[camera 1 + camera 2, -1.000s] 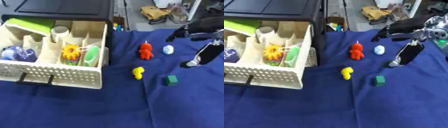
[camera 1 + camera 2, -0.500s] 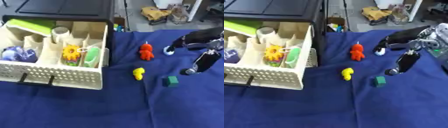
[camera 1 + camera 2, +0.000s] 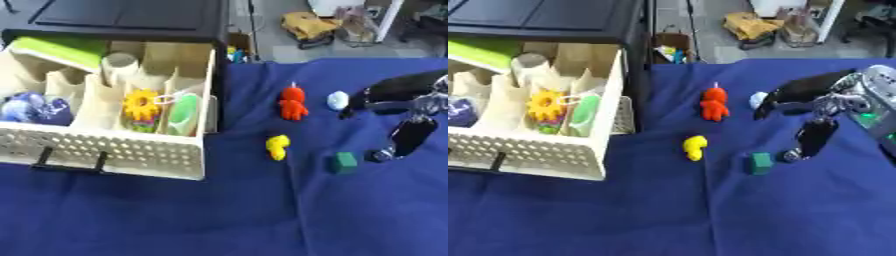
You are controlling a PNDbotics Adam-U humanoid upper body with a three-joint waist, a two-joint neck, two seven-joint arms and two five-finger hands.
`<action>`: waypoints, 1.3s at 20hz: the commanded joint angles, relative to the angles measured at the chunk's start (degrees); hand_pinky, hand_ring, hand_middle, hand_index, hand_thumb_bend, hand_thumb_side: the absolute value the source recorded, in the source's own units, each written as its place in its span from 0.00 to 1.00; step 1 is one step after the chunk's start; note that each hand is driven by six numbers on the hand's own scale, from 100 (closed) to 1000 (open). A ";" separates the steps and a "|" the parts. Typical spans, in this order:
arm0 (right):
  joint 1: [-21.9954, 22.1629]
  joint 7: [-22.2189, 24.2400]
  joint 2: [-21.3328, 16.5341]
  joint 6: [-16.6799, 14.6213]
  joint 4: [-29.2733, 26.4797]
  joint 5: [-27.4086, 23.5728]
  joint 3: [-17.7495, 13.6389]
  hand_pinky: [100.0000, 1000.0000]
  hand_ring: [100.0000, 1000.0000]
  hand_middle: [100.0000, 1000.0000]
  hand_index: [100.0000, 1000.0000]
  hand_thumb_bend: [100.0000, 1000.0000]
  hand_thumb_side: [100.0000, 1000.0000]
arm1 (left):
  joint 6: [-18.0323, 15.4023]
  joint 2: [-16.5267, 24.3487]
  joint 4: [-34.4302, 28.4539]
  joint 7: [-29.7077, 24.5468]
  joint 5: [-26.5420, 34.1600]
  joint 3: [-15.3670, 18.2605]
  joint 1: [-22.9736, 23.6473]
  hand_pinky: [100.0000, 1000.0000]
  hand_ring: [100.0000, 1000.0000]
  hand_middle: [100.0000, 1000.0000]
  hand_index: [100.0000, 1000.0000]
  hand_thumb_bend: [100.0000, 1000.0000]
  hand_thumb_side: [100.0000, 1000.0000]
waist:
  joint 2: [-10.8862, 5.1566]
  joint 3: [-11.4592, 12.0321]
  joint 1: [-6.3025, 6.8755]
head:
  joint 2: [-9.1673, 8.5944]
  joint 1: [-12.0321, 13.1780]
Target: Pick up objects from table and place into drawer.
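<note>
Since a second ago the right hand [image 3: 820,112] has been lowered and brought slightly right. It is now seen over the blue cloth [image 3: 219,215], fingers spread and fairly straight, nothing held. Upper fingers [image 3: 798,90] are reaching at the small white object [image 3: 338,100], touching it or just beside it; which cannot be told. A lower finger is pointed down just right of the green block [image 3: 346,162]. Left of these, the red figure [image 3: 291,103] is noted upright, and the yellow piece [image 3: 277,147] nearer. At far left the cream drawer [image 3: 114,155] is open, with a yellow gear [image 3: 140,104] and a green piece [image 3: 183,114] in its compartments.
</note>
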 commanded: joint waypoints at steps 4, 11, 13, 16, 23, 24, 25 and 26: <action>0.22 -0.09 -0.64 1.38 -1.12 0.39 -0.71 0.82 0.88 0.75 0.86 0.41 0.36 | -0.17 1.25 -0.74 -0.11 0.35 0.09 -0.57 0.49 0.65 0.70 0.83 0.35 1.00 | -0.72 0.09 -0.07 | -0.61 -0.19; 1.55 -0.09 0.16 4.65 -3.59 2.40 -1.37 0.80 0.87 0.73 0.83 0.40 0.37 | -0.12 1.19 -0.74 -0.20 0.40 0.03 -0.80 0.49 0.65 0.70 0.83 0.35 1.00 | -0.52 0.16 -0.06 | -0.67 -0.41; 2.00 -0.09 0.39 5.08 -3.72 3.04 -1.46 0.80 0.86 0.72 0.83 0.39 0.35 | -0.13 1.16 -0.74 -0.22 0.41 0.03 -0.81 0.49 0.65 0.69 0.83 0.34 1.00 | -0.47 0.20 -0.03 | -0.73 -0.49; 2.69 -0.09 1.07 5.81 -3.26 3.32 -1.86 0.80 0.86 0.71 0.83 0.39 0.34 | -0.11 1.08 -0.74 -0.26 0.41 0.02 -0.85 0.48 0.65 0.69 0.83 0.34 1.00 | -0.37 0.20 0.01 | -0.80 -0.53; 4.56 -0.09 3.09 7.47 -2.40 2.94 -3.18 0.79 0.85 0.68 0.83 0.41 0.27 | -0.13 0.84 -0.74 -0.29 0.32 0.06 -0.86 0.48 0.65 0.69 0.82 0.34 1.00 | -0.13 0.23 0.28 | -1.05 -0.58; 4.78 -0.09 3.33 7.67 -2.49 2.78 -3.38 0.78 0.85 0.67 0.83 0.41 0.27 | -0.13 0.80 -0.74 -0.29 0.31 0.06 -0.88 0.47 0.65 0.69 0.82 0.34 1.00 | -0.10 0.20 0.31 | -1.08 -0.60; 4.94 -0.09 3.48 7.84 -2.58 2.66 -3.52 0.78 0.85 0.67 0.83 0.41 0.27 | -0.11 0.78 -0.74 -0.29 0.29 0.05 -0.90 0.47 0.65 0.69 0.82 0.34 1.00 | -0.08 0.18 0.32 | -1.10 -0.60; 5.11 -0.09 3.67 8.04 -2.66 2.54 -3.66 0.78 0.85 0.66 0.83 0.40 0.27 | -0.09 0.76 -0.74 -0.30 0.27 0.04 -0.91 0.47 0.65 0.69 0.82 0.34 1.00 | -0.05 0.14 0.35 | -1.14 -0.61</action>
